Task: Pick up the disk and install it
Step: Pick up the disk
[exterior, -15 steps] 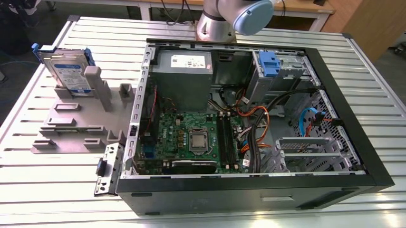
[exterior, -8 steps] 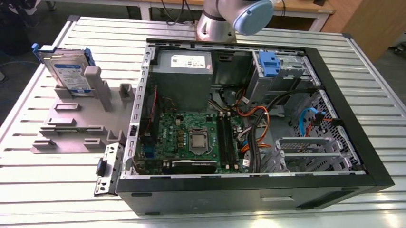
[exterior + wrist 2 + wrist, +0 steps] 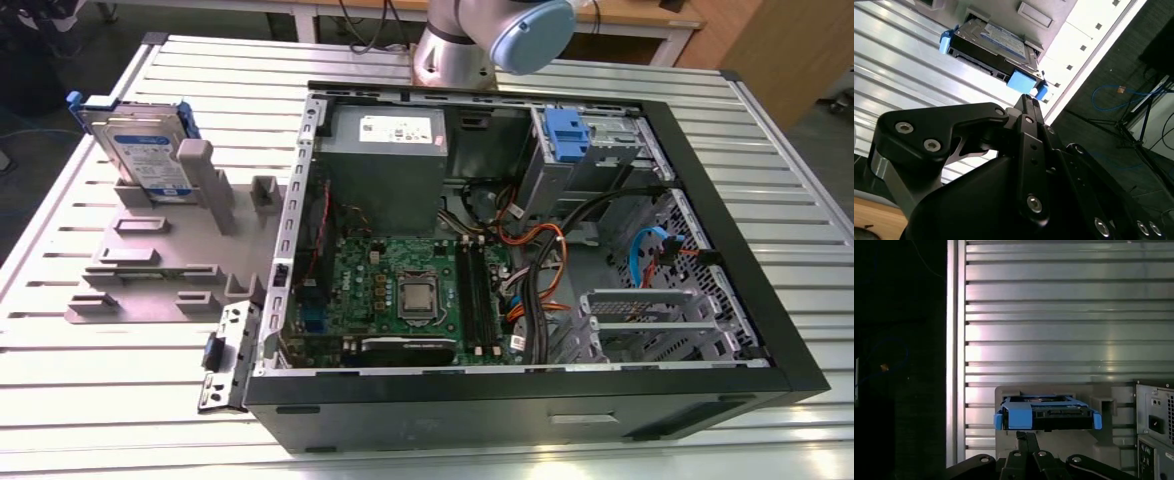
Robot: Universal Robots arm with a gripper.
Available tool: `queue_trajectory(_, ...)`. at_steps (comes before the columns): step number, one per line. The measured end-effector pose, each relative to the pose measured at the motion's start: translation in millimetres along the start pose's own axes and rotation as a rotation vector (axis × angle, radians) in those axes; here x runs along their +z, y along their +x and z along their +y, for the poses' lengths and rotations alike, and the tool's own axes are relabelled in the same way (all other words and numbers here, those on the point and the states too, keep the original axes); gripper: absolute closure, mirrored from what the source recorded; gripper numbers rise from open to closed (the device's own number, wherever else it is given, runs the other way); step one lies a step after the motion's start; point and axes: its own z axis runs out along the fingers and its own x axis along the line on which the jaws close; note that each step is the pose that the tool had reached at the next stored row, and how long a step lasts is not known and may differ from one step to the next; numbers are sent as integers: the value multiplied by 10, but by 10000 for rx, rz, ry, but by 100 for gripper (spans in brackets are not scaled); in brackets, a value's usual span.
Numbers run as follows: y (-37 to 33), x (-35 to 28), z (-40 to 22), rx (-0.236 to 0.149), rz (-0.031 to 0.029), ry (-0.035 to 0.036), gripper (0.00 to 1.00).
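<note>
Ribbed silver metal tabletop (image 3: 120, 410), long slats side by side, bright with glare in the first wrist view. Behind it in the exterior view, a wooden desk (image 3: 627, 14) on pale legs, and a brown wooden panel (image 3: 787, 55) at the exterior view's right. Past the tabletop's edge, dark floor (image 3: 1099, 60) with a looped blue cable (image 3: 1106, 94) and black stand legs (image 3: 1133, 134).

On the table (image 3: 107, 400) the open computer case (image 3: 534, 400) lies on its side, with the holder rack (image 3: 147, 270) just beside it at the exterior view's left. The disk (image 3: 140, 150) stands on edge at the rack's far end, and the arm's base (image 3: 457, 55) rises behind the case
</note>
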Motion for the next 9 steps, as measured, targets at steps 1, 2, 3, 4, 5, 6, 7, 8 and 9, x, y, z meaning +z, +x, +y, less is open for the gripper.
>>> queue_trajectory(1, 0, 0, 0, -96, 4, 2, 89)
queue_trajectory(2, 0, 0, 0, -188, 7, 4, 89)
queue_trajectory(3, 0, 0, 0, -284, 12, 6, 89)
queue_trajectory(4, 0, 0, 0, -350, 14, 7, 89)
queue_trajectory(5, 1, 0, 0, -379, 15, 9, 89)
queue_trajectory(6, 1, 0, 0, -379, 15, 9, 89)
queue_trajectory(7, 1, 0, 0, -379, 12, 8, 89)
queue_trajectory(8, 1, 0, 0, -380, 11, 8, 89)
queue_trajectory(9, 1, 0, 0, -380, 10, 8, 89)
